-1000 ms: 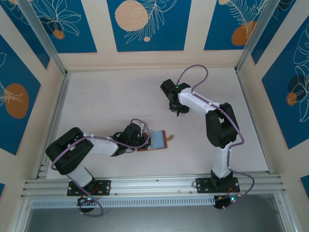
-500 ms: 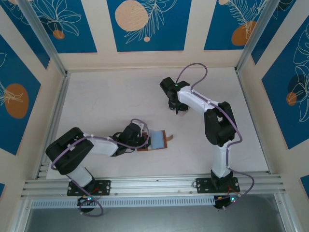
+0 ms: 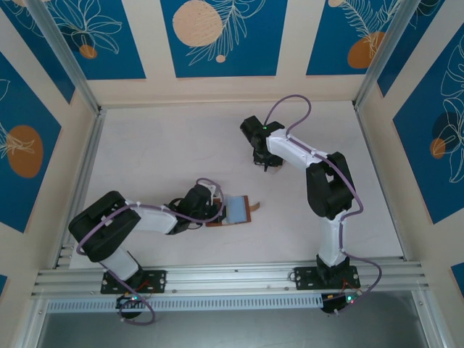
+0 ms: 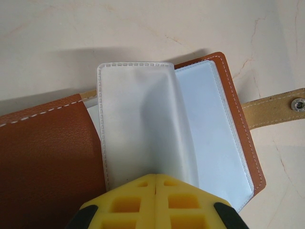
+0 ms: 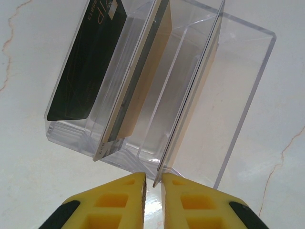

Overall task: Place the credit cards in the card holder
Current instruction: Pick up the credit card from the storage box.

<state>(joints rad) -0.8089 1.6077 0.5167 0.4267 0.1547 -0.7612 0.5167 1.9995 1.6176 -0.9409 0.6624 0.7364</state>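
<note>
Top view: the card holder (image 3: pixel 239 209) lies open near the middle of the counter (image 3: pixel 159 145). The left hand (image 3: pixel 220 211) touches its 9 o'clock edge. The right hand (image 3: pixel 266 164) is well apart, toward 1 o'clock from the card holder, and points down. What sits under it is too small to make out here.

Left wrist view: the left hand (image 4: pixel 156 176) is clenched on a clear pocket page (image 4: pixel 136 119) of the brown card holder (image 4: pixel 43 152) and holds it up off the next page. The snap tab (image 4: pixel 274 104) sticks out at 3 o'clock. I see no card in these pockets. The yellow fingers hide the bottom of the page.

Right wrist view: the credit cards stand in a clear tray (image 5: pixel 248 81). A black card (image 5: pixel 88 62) is at 10 o'clock, a gold card (image 5: pixel 143 81) is next to it, and a thin tan card (image 5: pixel 193 109) is nearer the middle. The right hand (image 5: pixel 153 179) is almost closed, and the tan card's low corner sits in the small gap. I cannot tell if it is squeezing the card yet.

I think the step is getting a card out of the tray while the other hand keeps a pocket open. Next, the right hand needs a firm pinch and a straight pull along the slot. Then it must carry the card to the open pocket.
</note>
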